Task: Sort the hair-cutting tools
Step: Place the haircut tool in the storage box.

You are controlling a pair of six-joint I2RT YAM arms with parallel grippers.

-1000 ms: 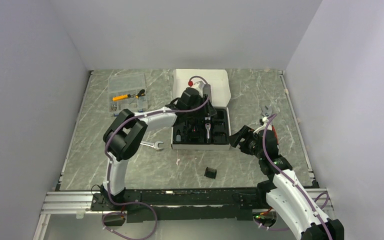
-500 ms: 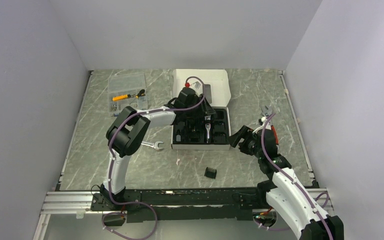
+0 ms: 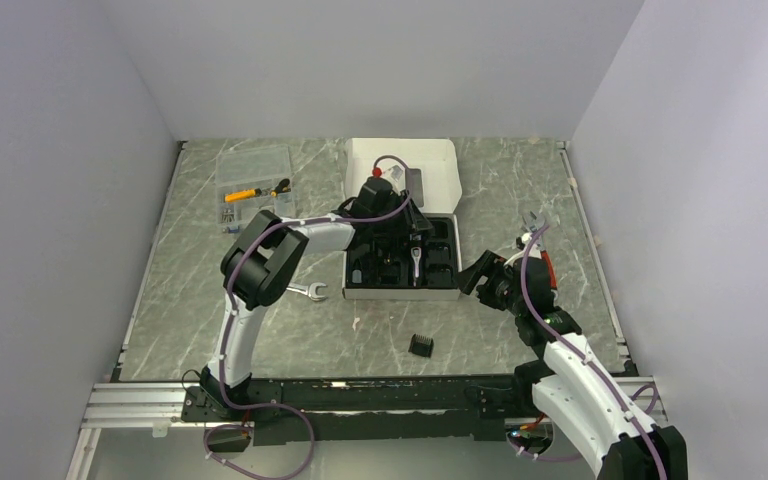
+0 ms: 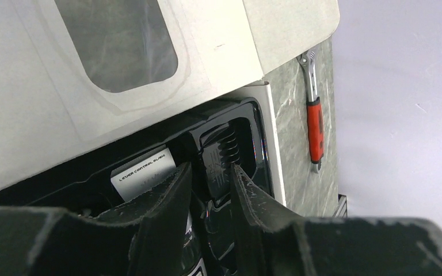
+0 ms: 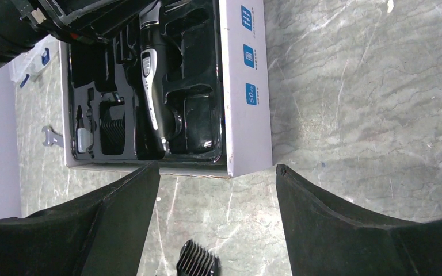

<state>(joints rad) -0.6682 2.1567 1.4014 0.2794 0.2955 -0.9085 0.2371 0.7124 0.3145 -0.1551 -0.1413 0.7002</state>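
Observation:
The black-and-silver hair clipper (image 3: 415,262) lies in the black tray of the white box (image 3: 400,293); it also shows in the right wrist view (image 5: 152,86). My left gripper (image 3: 400,218) reaches into the tray's back right part. In the left wrist view its jaws (image 4: 212,178) stand narrowly apart around a black comb attachment (image 4: 221,161) sitting in a corner slot. Another comb attachment (image 3: 420,345) lies loose on the table in front of the box. My right gripper (image 3: 475,272) is open and empty, low beside the box's front right corner, the loose comb (image 5: 197,264) just below it.
The box's white lid (image 3: 400,165) stands open at the back. A silver open-end wrench (image 3: 308,291) lies left of the box. A red-handled wrench (image 4: 313,123) lies right of it. A clear organiser case (image 3: 255,185) sits at the back left.
My left arm's wrist has shifted a little left and down into the tray's back, and its elbow has moved right. The right arm has hardly moved.

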